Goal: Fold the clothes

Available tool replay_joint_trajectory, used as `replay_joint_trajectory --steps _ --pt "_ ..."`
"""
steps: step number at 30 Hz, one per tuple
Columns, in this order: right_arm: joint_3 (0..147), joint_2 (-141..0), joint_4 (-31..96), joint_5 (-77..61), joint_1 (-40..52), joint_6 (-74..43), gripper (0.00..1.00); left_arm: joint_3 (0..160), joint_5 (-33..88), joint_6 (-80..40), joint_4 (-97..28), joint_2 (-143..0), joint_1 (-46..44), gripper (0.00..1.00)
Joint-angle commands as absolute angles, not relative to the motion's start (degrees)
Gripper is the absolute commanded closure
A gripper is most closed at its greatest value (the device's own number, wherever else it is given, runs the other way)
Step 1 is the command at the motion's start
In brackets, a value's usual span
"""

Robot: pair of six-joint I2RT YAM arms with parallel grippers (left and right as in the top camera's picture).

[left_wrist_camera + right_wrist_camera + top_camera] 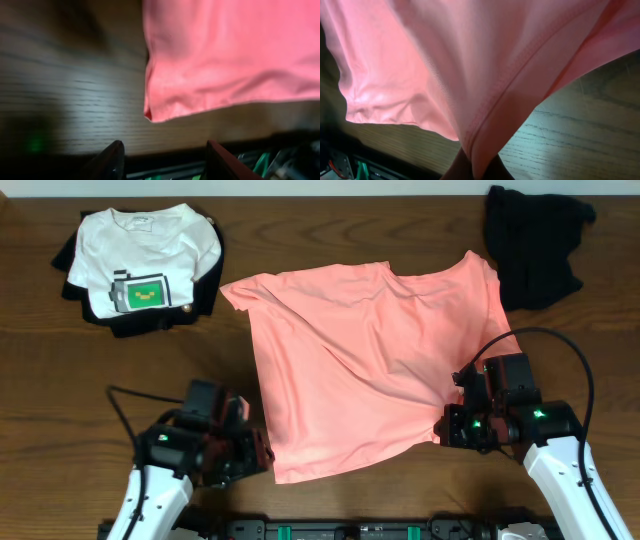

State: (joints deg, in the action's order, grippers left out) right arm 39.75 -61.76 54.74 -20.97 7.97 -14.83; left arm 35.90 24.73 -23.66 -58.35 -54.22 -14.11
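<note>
Right wrist: shirt (470, 75) pinched in tool (476, 167).

The left arm's glossy white link (150, 500) and the right arm's matching white link (565, 480) end in bulky black wrist housings (505, 390) dotted with small green lights (478, 421). A thin black cable (575, 352) trails from the right wrist. The left gripper (165, 150) has dark, rounded jaws.

Bare table (150, 370) lies left of the pink shirt (370, 360).
</note>
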Motion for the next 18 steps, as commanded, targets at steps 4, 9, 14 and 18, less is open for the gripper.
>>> replay_joint_trajectory --steps 4,9,14,18 --pt "40.8 -61.4 54.6 -20.8 7.5 -14.1 0.99 36.8 12.5 -36.2 -58.5 -55.6 -27.6 0.46" --pt "40.8 -61.4 54.5 -20.8 7.5 -14.1 0.99 36.8 6.0 -42.2 -55.2 -59.9 -35.2 0.45" --pt "40.8 -61.4 54.5 -20.8 7.5 -14.1 0.99 36.8 5.5 -42.8 -48.6 -67.6 -37.4 0.45" --pt "40.8 -61.4 54.7 -20.8 7.5 -14.0 0.99 36.8 6.2 -42.8 -47.0 -73.9 -37.4 0.45"
